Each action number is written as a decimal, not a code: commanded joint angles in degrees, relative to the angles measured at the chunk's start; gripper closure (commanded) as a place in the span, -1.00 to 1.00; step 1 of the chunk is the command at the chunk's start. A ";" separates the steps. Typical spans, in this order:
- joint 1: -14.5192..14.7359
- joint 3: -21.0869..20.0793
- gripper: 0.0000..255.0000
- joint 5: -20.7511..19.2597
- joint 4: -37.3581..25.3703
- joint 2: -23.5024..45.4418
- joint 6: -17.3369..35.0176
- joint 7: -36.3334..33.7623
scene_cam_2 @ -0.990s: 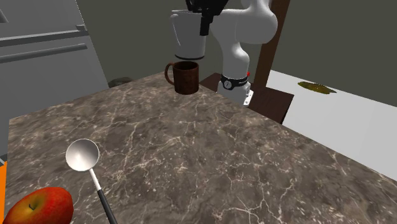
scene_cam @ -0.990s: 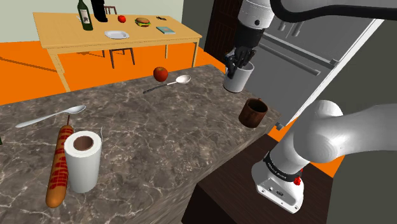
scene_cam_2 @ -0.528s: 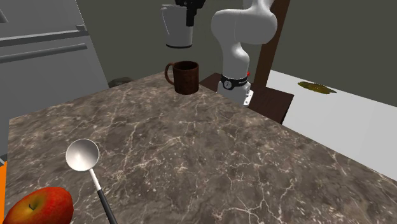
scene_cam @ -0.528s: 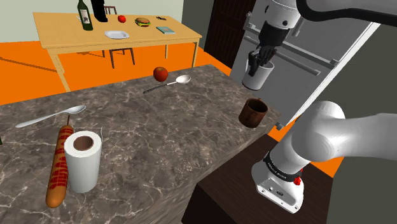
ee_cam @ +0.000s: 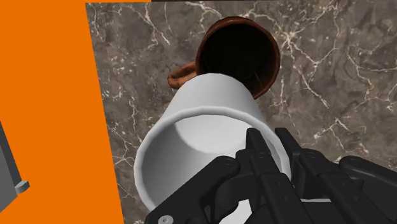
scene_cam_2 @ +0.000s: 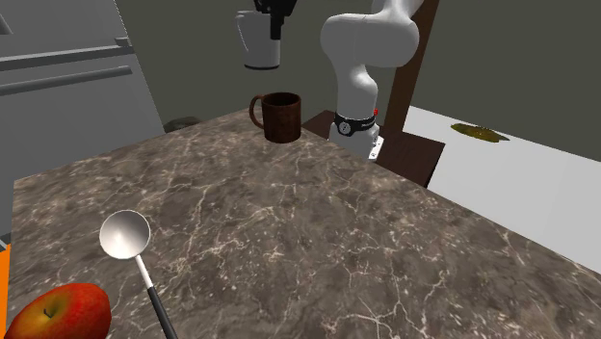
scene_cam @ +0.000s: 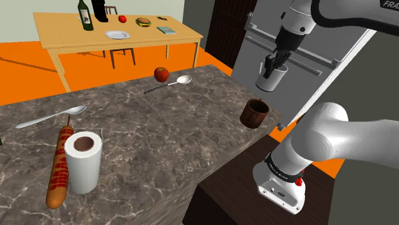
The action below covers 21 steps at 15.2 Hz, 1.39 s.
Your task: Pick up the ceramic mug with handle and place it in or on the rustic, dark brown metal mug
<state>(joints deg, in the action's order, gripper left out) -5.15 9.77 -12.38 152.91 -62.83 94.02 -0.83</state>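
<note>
My gripper [scene_cam: 277, 62] is shut on the rim of a plain white mug [scene_cam: 270, 79], one finger inside it and one outside. The mug hangs tilted in the air, well above the counter's corner. In the second exterior view the white mug [scene_cam_2: 258, 40] hangs under the gripper [scene_cam_2: 274, 19], up and to that view's left of the dark brown mug [scene_cam_2: 279, 117]. The brown mug [scene_cam: 254, 113] stands upright near the marble counter's corner, its handle showing. Along the gripper [ee_cam: 266, 145], the white mug [ee_cam: 203, 124] partly covers the brown mug's open mouth [ee_cam: 238, 48] below it.
The marble counter [scene_cam: 160, 134] also holds a red apple [scene_cam: 161, 74], two spoons [scene_cam: 167, 84] [scene_cam: 51, 117], a paper towel roll [scene_cam: 83, 161] and a long sausage [scene_cam: 59, 167]. A grey fridge [scene_cam: 307, 51] stands behind the arm. Orange floor [ee_cam: 44, 108] lies beside the counter's edge.
The arm has carried the white mug higher and toward the shoulder view's right, away from the counter's middle and past the brown mug. The grip has not changed.
</note>
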 commanded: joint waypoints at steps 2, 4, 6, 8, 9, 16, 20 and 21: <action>-0.24 0.37 1.00 -0.42 2.47 -0.80 1.69 -0.08; -0.39 0.64 1.00 -0.71 4.14 -1.16 2.99 -0.17; -0.56 0.92 1.00 -1.01 5.79 -1.48 4.32 -0.26; -0.74 1.21 1.00 -1.34 7.42 -1.74 5.68 -0.36; -0.83 1.37 1.00 -1.51 8.23 -1.85 6.37 -0.40; -1.32 2.16 1.00 -2.40 12.03 -2.15 9.85 -0.62; -1.34 2.14 1.00 -2.39 12.03 -2.14 9.86 -0.61; -1.34 2.14 1.00 -2.38 12.03 -2.14 9.86 -0.60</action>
<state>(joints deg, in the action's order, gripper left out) -6.47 11.88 -14.72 164.78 -65.02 103.96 -1.45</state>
